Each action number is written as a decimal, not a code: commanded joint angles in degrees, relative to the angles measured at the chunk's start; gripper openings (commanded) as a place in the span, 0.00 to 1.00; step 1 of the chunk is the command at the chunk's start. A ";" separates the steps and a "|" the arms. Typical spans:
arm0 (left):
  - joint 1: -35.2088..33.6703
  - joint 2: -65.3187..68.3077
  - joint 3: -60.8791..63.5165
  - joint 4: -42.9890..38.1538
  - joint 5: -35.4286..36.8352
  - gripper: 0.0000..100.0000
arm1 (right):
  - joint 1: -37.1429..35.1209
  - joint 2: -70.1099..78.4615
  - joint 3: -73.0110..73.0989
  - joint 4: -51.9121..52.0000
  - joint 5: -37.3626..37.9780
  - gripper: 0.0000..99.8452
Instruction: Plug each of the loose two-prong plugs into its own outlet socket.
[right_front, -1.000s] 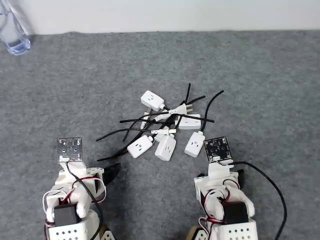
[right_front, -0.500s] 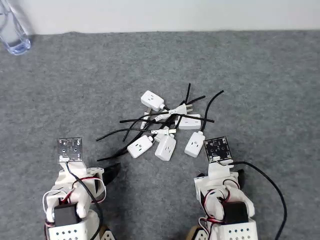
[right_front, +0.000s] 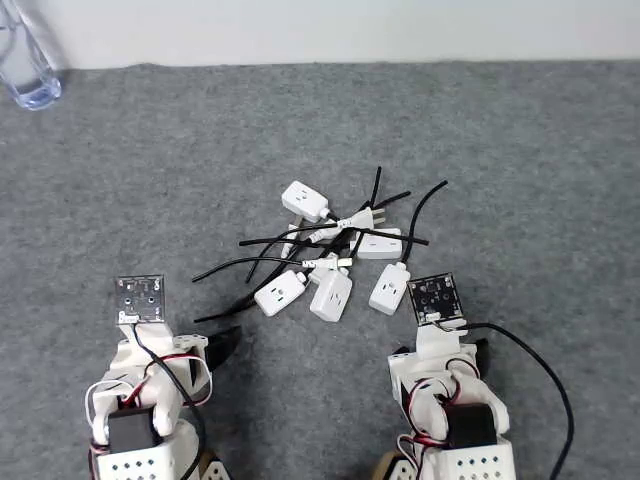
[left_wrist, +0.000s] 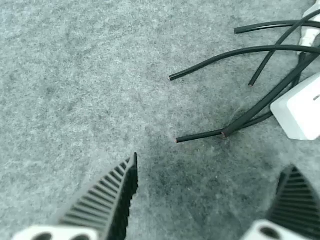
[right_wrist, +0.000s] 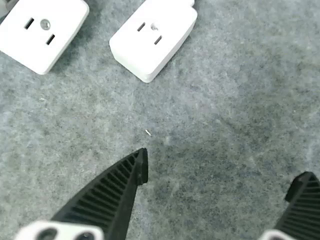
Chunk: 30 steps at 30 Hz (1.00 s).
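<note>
Several white outlet sockets lie in a tangle of black cords at the table's middle, among them one (right_front: 305, 200) at the back and one (right_front: 280, 293) nearer the left arm. A white two-prong plug (right_front: 365, 218) rests among the cords, and another plug (right_front: 325, 263) lies at the cluster's centre. My left gripper (left_wrist: 212, 165) is open over bare felt, just short of loose cord ends (left_wrist: 176, 140) and a socket corner (left_wrist: 302, 107). My right gripper (right_wrist: 224, 165) is open and empty, with two sockets (right_wrist: 42, 27) (right_wrist: 152, 35) face up just beyond it.
A clear container (right_front: 25, 70) stands at the back left corner. Grey felt (right_front: 520, 150) covers the table, bare around the cluster. A white wall (right_front: 350, 30) bounds the far edge. A black cable (right_front: 545, 375) loops beside the right arm.
</note>
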<state>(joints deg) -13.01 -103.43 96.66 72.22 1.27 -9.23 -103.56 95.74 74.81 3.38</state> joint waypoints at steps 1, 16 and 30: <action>0.18 -0.70 -0.31 0.00 0.53 0.41 | 0.57 -0.31 0.79 0.31 -0.18 0.43; 0.09 -0.79 -0.31 -22.24 0.35 0.41 | 0.66 -0.40 0.79 -8.40 -0.53 0.43; -8.88 -0.79 -3.74 -44.22 0.35 0.41 | 14.20 -0.40 0.79 -53.93 -0.53 0.43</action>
<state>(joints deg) -20.92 -103.43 95.43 29.58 1.27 1.49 -103.56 95.74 29.27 3.38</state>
